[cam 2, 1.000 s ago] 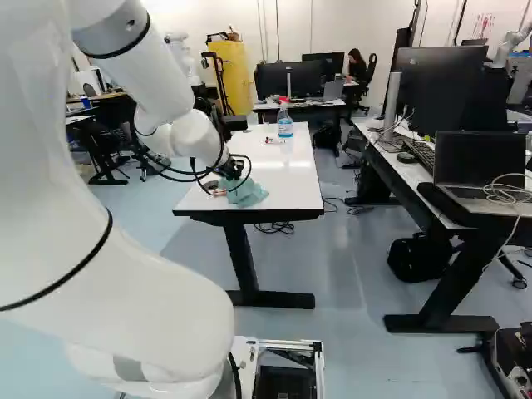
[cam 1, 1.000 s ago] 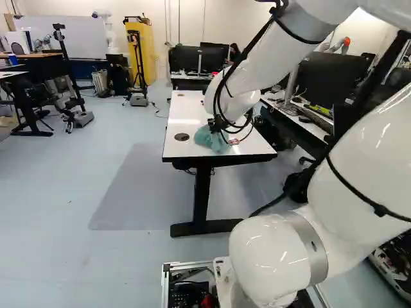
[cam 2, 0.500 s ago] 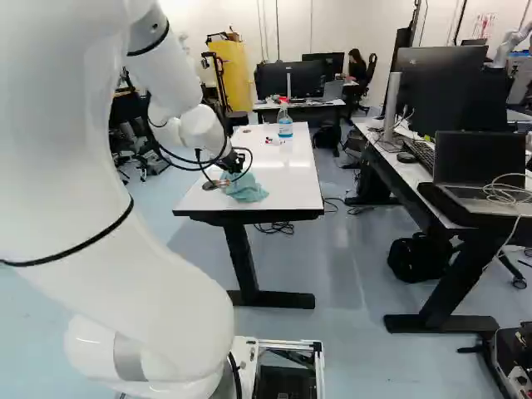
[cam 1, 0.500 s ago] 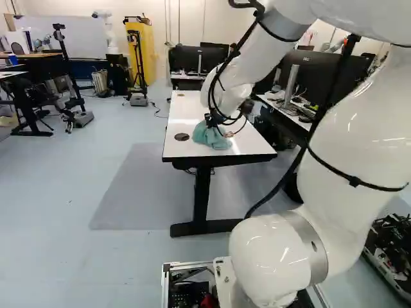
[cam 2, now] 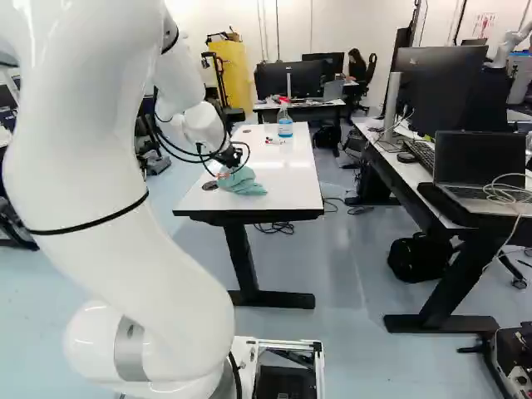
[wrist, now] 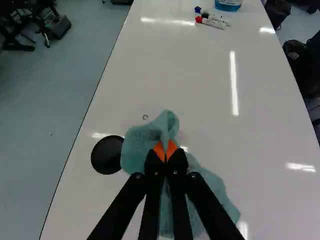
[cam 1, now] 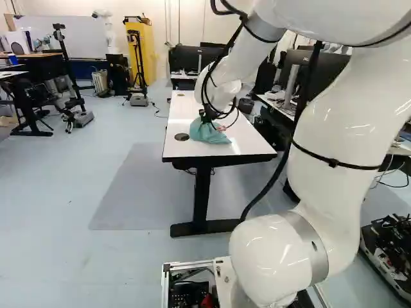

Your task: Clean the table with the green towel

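Black two-part fingers [cam 2: 234, 164] with orange pads [wrist: 159, 151]: closed, gripping bunched fold of green cloth towel [wrist: 136, 149]. Remainder of towel: beneath fingers, on white rectangular bench [wrist: 185, 75]. Beside fingers, at towel's edge: round black disc [wrist: 106, 155]. Just ahead: small dark curled mark [wrist: 145, 117]. Well ahead: white capped markers [wrist: 214, 22], clear spray bottle with blue liquid [cam 2: 285, 128].

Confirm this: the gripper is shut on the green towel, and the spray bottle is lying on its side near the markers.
Not quite: the spray bottle stands upright, as the right base view shows. The rest holds: the gripper is shut on the green towel, and the spray bottle is near the markers.
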Controlling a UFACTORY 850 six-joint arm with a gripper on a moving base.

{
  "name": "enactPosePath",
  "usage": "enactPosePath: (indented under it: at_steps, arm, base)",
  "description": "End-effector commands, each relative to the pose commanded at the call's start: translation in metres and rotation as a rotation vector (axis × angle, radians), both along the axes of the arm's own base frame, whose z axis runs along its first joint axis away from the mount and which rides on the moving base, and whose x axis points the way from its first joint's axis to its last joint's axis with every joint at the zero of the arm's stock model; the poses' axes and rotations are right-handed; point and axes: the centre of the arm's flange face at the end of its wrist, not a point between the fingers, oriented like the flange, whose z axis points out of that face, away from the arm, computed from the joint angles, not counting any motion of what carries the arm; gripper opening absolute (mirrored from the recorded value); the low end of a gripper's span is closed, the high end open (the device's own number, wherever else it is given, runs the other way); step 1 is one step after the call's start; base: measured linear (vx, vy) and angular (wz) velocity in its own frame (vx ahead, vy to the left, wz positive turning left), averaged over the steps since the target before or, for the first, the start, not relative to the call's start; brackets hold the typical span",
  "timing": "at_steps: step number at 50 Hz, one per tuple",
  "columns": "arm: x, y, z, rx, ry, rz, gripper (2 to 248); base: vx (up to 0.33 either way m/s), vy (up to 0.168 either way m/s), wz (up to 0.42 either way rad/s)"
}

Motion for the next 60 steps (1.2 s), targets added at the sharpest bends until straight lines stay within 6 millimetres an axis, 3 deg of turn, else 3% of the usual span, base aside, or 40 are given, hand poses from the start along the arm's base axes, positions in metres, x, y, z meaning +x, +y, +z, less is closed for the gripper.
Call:
enactPosePath:
  at_steps: [34, 60]
  arm:
    - [0.065, 0.032, -0.003, 0.004, -0.026, 0.042, 24]
    - [0.068, 0.038, -0.009, 0.002, -0.018, 0.051, 24]
  base:
    - [0.0, 0.0, 0.0]
    - [0.0, 0.0, 0.0]
